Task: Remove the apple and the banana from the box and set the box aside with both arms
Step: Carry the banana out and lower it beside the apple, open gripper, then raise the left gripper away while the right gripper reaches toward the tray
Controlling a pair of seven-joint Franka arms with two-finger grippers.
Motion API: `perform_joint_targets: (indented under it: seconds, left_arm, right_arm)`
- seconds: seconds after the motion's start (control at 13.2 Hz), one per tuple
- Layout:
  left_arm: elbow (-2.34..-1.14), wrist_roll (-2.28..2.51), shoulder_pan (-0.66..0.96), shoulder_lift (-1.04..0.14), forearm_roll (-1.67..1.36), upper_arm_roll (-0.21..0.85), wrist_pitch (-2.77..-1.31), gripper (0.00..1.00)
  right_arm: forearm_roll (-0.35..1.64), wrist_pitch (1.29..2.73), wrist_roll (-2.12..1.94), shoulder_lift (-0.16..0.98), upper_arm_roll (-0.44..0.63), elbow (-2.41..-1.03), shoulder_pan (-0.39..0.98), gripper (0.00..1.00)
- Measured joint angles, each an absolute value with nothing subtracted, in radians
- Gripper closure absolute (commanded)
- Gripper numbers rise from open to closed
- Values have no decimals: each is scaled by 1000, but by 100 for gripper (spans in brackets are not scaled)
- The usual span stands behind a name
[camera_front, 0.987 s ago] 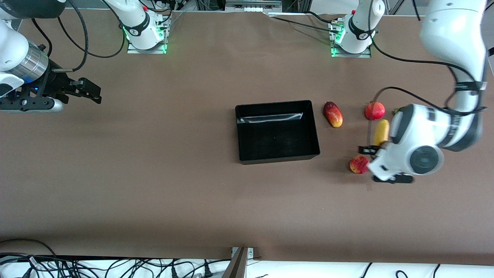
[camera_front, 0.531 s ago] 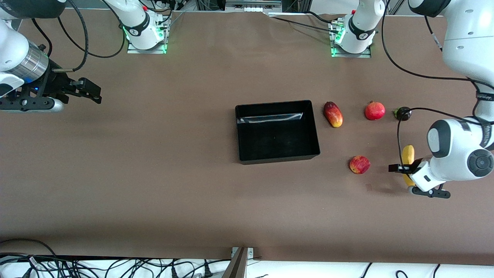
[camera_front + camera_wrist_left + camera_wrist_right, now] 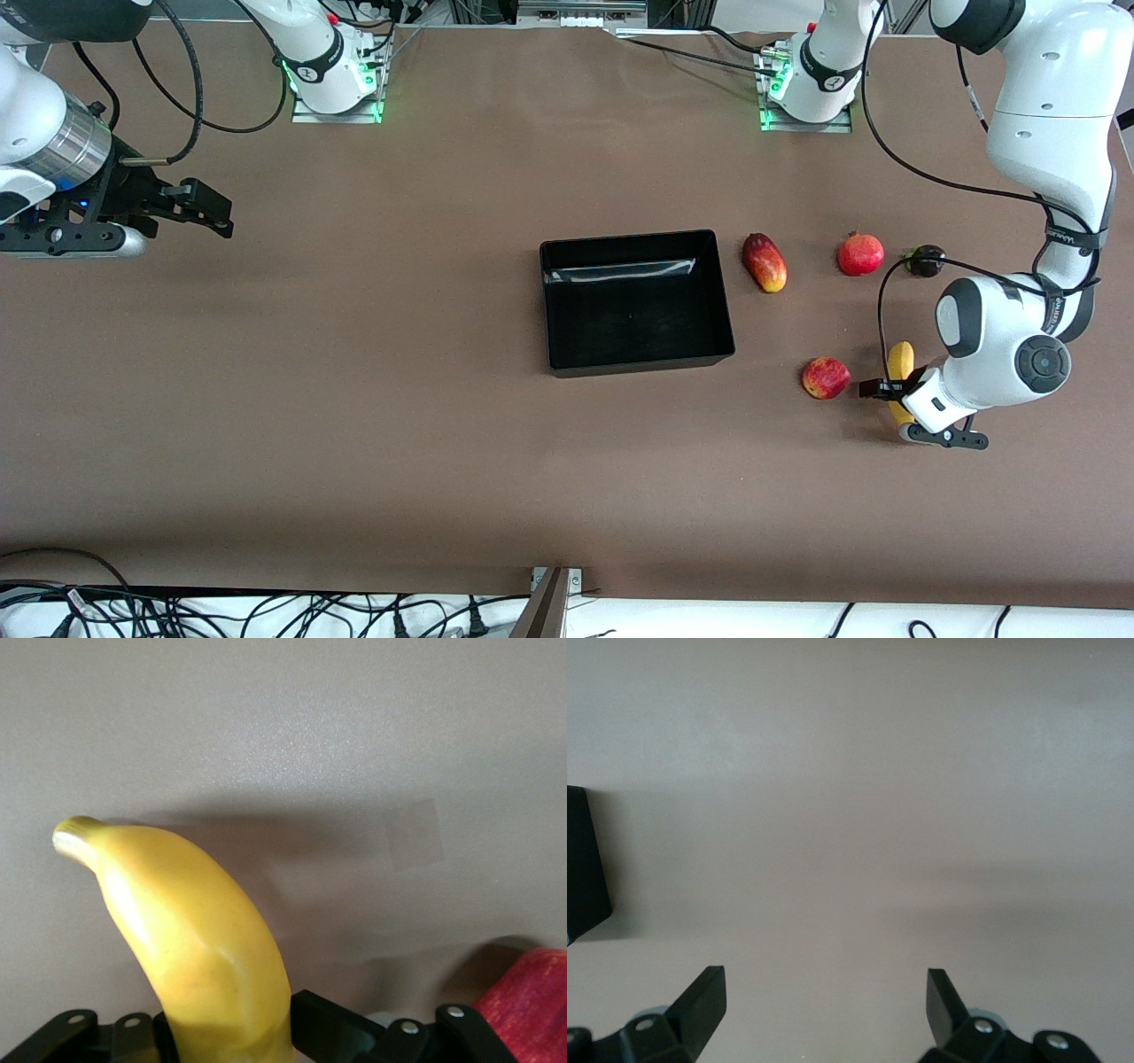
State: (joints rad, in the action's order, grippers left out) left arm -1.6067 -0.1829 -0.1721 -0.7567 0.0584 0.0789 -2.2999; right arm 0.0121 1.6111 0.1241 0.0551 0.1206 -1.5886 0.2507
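Observation:
My left gripper is shut on the yellow banana and holds it just above the table, beside the red-and-yellow apple. In the left wrist view the banana sticks out from between the jaws of my left gripper, and the apple's edge shows at the corner. The black box stands empty mid-table. My right gripper waits open and empty over bare table at the right arm's end; it also shows in the right wrist view.
A dark-red-and-yellow mango-like fruit, a plain red round fruit and a small dark round object lie in a row next to the box, farther from the front camera than the apple. The box's corner shows in the right wrist view.
My left gripper carried the banana away from the red round fruit, toward the front camera and the left arm's end, then back toward the apple. The right arm has not moved.

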Motion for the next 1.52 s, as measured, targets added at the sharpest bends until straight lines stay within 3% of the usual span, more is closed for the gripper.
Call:
perform_joint_targets:
  seconds: [0.08,0.53,0.68,1.06,1.52]
  left_arm:
    - [-1607,-183,-172,-757,58,79,-2300,0]
    - [-1599,-157,-170,-744,58,79,-2300,0]
    - [-1579,-153,-169,-710,58,79,-2213,0]
    - [-1513,-149,-127,-468,57,70,-1862,0]
    - [-1521,-143,-6,-176,57,-6,-1753,0]
  right_arm:
    - [12,1611,124,55,121,-1589,251,0]
    - [12,1611,124,55,121,-1589,251,0]
    - [12,1611,124,55,121,-1589,251,0]
    - [12,1651,124,55,120,-1588,251,0]
    - [27,1630,89,81,94,-1602,300,0]
